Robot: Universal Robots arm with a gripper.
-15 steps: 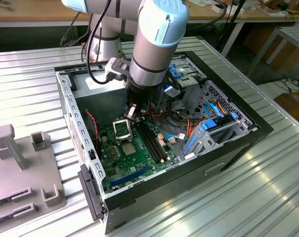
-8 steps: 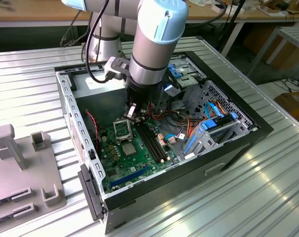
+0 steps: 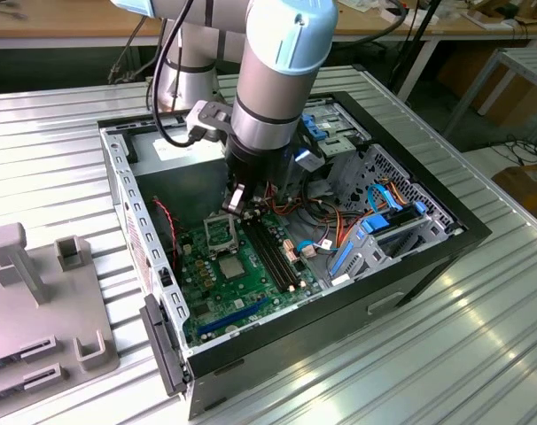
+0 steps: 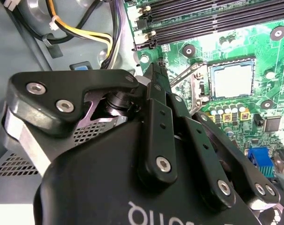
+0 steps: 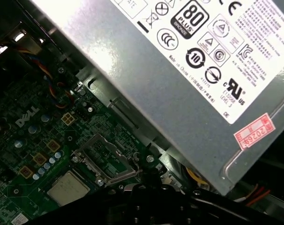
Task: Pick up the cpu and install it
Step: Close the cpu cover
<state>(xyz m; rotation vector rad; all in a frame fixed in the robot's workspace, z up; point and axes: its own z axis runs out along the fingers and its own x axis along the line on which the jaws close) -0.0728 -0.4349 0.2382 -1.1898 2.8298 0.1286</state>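
The cpu (image 3: 230, 266) is a dull silver square lying flat in its socket on the green motherboard (image 3: 251, 301), also seen in both wrist views (image 4: 232, 79) (image 5: 67, 187). The socket's metal load frame (image 3: 218, 232) stands flipped open beside it, toward the power supply. My gripper (image 3: 236, 204) hangs over that open frame, a short way from the cpu. In the second wrist view its black fingers (image 4: 153, 117) come together at the tip (image 4: 152, 70), right by the thin socket lever (image 4: 184, 75). I see nothing held between them.
The open black computer case (image 3: 428, 257) lies on a ribbed metal table (image 3: 481, 354). A grey power supply (image 5: 179, 79) sits next to the socket. Black memory slots (image 3: 273, 252), loose cables (image 3: 339, 226) and a blue drive bracket (image 3: 366, 243) crowd the exterior view's right. A grey fixture (image 3: 47, 310) stands at its left.
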